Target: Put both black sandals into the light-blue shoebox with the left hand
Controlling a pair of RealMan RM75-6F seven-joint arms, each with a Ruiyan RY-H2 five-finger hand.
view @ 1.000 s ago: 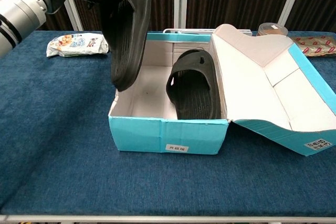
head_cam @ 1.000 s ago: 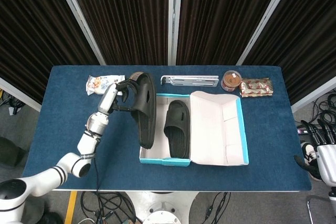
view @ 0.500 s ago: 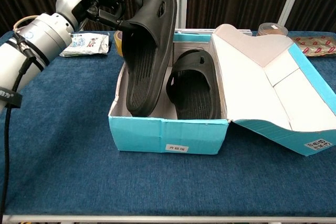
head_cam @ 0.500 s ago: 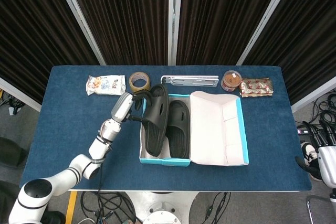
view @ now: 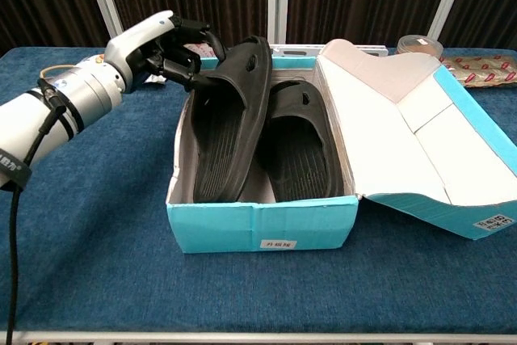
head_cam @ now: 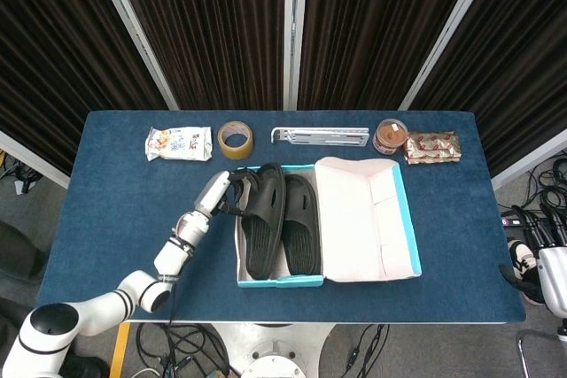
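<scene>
Sandals, both black and of moulded rubber with ribbed footbeds, lying inside the light-blue shoebox [view: 258, 228]; left hand [view: 161, 50] clamped on the strap of the left sandal [view: 226, 131], dark fingers [view: 198, 38] curled round the strap's outer edge at the box's left wall; that sandal tilted on its side, sole edge down in the box, leaning toward the right sandal [view: 295, 147] and touching it; right sandal lying flat, sole down, strap arched at the far end. Shoebox of thin card, turquoise outside and pale inside, rectangular, with a small white label on its near wall; lid [view: 404, 135] folded open to the right, still hinged, resting slantwise on the blue fabric-covered table [view: 89, 280]. Right hand [head_cam: 536, 258] seen at the far right edge of the head view, off the table, too small to tell how its fingers lie. Along the table's far edge, just beyond the box: crinkled snack packet [head_cam: 172, 142], round roll of brown tape [head_cam: 235, 138], flat metal bracket [head_cam: 321, 136], squat round tin [head_cam: 391, 135], patterned rectangular packet [head_cam: 433, 147].
</scene>
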